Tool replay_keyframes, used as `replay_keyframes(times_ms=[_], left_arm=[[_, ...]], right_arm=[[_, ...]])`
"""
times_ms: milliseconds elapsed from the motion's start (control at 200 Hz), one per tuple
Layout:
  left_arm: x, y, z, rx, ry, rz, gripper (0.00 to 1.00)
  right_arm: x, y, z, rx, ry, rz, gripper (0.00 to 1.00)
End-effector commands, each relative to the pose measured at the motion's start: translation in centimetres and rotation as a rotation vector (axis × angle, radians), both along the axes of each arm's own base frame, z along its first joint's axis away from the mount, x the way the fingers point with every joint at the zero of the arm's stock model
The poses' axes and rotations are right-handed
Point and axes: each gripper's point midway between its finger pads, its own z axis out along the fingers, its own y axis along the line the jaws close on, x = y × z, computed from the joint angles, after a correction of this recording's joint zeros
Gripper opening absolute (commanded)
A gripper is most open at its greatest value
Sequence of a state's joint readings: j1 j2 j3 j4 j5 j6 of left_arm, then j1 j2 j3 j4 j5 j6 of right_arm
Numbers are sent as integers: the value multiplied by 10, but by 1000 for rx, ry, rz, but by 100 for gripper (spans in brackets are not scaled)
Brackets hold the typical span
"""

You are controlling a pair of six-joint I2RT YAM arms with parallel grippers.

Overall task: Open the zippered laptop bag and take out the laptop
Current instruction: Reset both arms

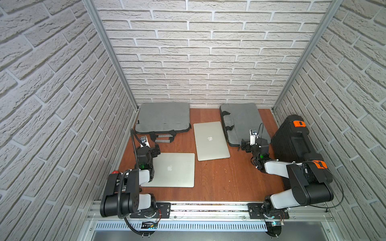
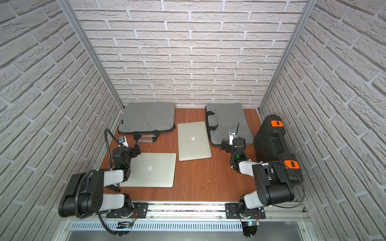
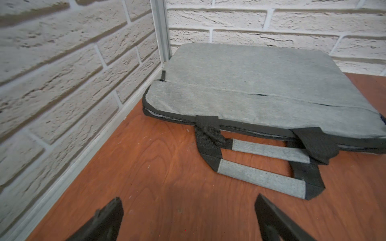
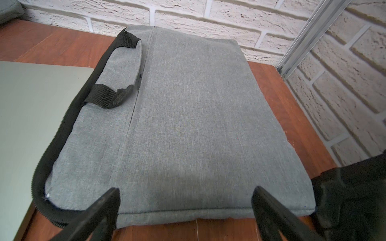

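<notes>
Two grey laptop bags lie at the back of the table in both top views. The left bag (image 1: 165, 116) (image 2: 148, 114) (image 3: 250, 87) has its handles (image 3: 261, 177) and zippered edge facing me. The right bag (image 1: 242, 119) (image 2: 227, 121) (image 4: 198, 125) has a black zipper band (image 4: 62, 129) along its side. One silver laptop (image 1: 173, 169) (image 2: 152, 169) lies front left, another (image 1: 210, 140) (image 2: 193, 139) (image 4: 31, 125) lies between the bags. My left gripper (image 1: 156, 149) (image 3: 188, 200) hovers open over bare wood, short of the handles. My right gripper (image 1: 244, 145) (image 4: 186, 192) stands open at the right bag's near end, holding nothing.
A black hard case (image 1: 292, 137) (image 2: 271, 137) (image 4: 355, 198) with orange latches stands along the right wall, close beside my right arm. Brick-patterned walls enclose the table (image 1: 219, 181) on three sides. My left arm reaches over the front-left laptop's corner.
</notes>
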State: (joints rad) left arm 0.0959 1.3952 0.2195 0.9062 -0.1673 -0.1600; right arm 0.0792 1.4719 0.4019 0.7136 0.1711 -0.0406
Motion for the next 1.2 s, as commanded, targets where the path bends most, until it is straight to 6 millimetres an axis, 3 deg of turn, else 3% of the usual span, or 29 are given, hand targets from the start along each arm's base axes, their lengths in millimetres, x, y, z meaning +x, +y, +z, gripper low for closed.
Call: replay_keyframes(times_ms=[0,75,270,605,745,895,1195], left_arm=[[21,-6,27,-8,-139,-48,98],[27,-9,18,-9,-119,-75,98],[42,-10,5,-22,-41,-89,98],[46,-12,5,-5,-19,-83,98],[45,-11,5,-1,-19,-81,98],[46,-13,5,5,-13,-83,98],[47,-14,5,19,-6,-82,98]], right_arm=[[2,5,20,59,-126,33,100],[-1,7,11,66,-137,48,100],[-1,4,12,78,-147,42,100],[4,10,12,124,-132,109,100],[-1,-8,13,120,-160,-1,100],[-28,-30,17,126,-272,-126,100],[-33,-28,20,128,-305,-112,100]])
